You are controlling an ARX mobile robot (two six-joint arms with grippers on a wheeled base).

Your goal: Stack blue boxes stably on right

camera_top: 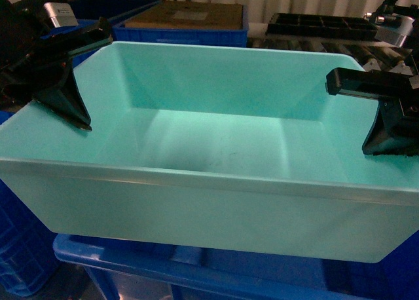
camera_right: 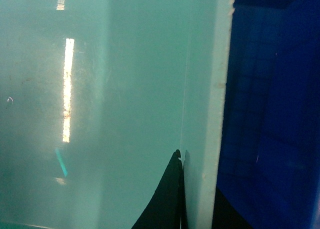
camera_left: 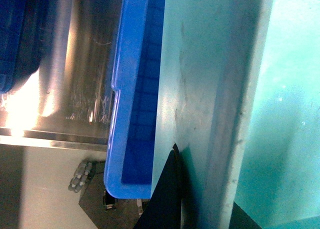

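Turquoise tub (camera_top: pixel 216 149): held over dark blue crate (camera_top: pixel 196 267), not seen seated | L gripper (camera_top: pixel 69 93): fingers clamped on tub's left rim | R gripper (camera_top: pixel 386 116): fingers clamped on tub's right rim | Progress (est.): tub mid-carry; lowering, seating & release remain; no 2nd tub visible.

Left gripper (camera_top: pixel 72 113) clamped over left tub (camera_top: pixel 196 182) rim, fingers pointing down. Right gripper (camera_top: pixel 386 139) clamped likewise over right rim.
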